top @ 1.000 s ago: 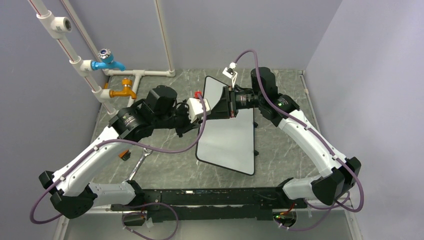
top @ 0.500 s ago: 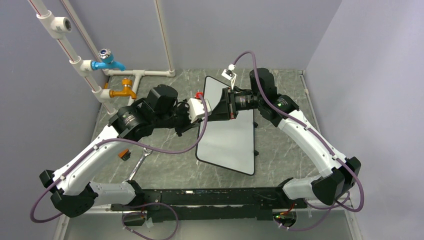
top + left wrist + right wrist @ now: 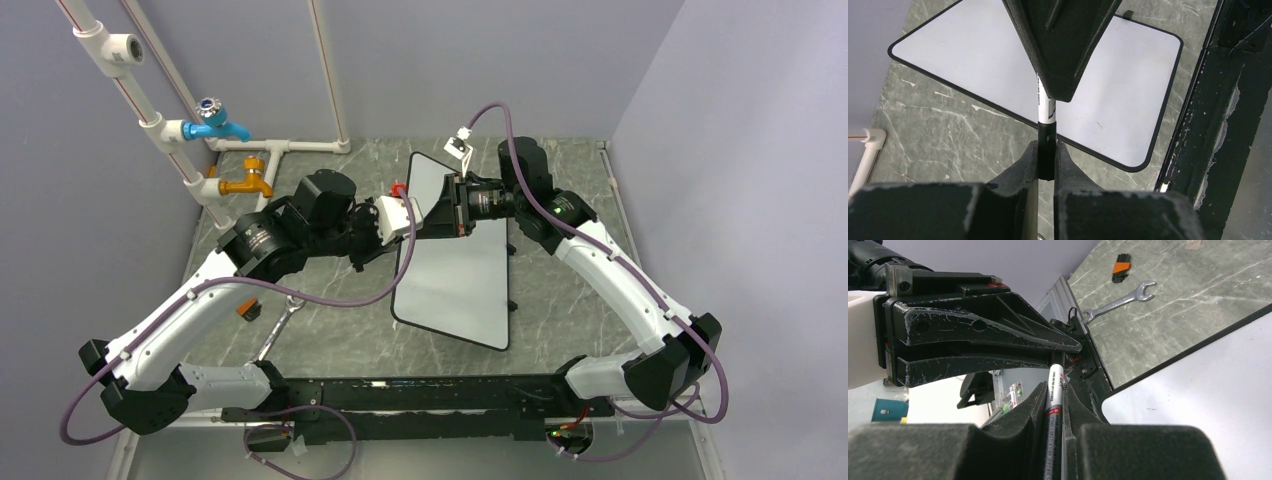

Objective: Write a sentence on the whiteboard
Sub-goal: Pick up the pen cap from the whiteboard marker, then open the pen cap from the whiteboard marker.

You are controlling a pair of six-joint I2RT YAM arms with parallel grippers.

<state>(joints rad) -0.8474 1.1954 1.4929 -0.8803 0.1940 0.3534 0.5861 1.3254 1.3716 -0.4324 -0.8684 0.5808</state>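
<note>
Currently, both arms meet above the far half of the large flat white whiteboard with the thin black rim [image 3: 455, 285]. The whiteboard lies flat on the green-grey marbled worktop [image 3: 545, 320], slightly right of centre, running from near the far edge toward the near edge. No sentence shows on its visible surface.

The left gripper [image 3: 1047, 149] is clamped on the black end section [image 3: 1046, 131] of a white-barrelled marker [image 3: 1047, 105]. The right gripper [image 3: 1054, 390] is clamped on the labelled barrel of the same marker.

Step in hand, as judged: pulling off the cap.
1. Hold both clamps firm; a loose grip lets the barrel slide.
2. Separate the grippers straight along the marker's axis. Do not bend or twist sideways.
3. Retain the barrel in the right gripper, tip toward the board.
4. Set the cap down on bare worktop beside the board's left edge.

Limits of view:
- The seam between the black section and the barrel is visible, but it cannot be confirmed that the black section is the cap.
- The overhead view hides the marker and the board's far portion behind the wrists.
- A small dark speck [image 3: 1096, 125] on the board cannot be identified.
</note>
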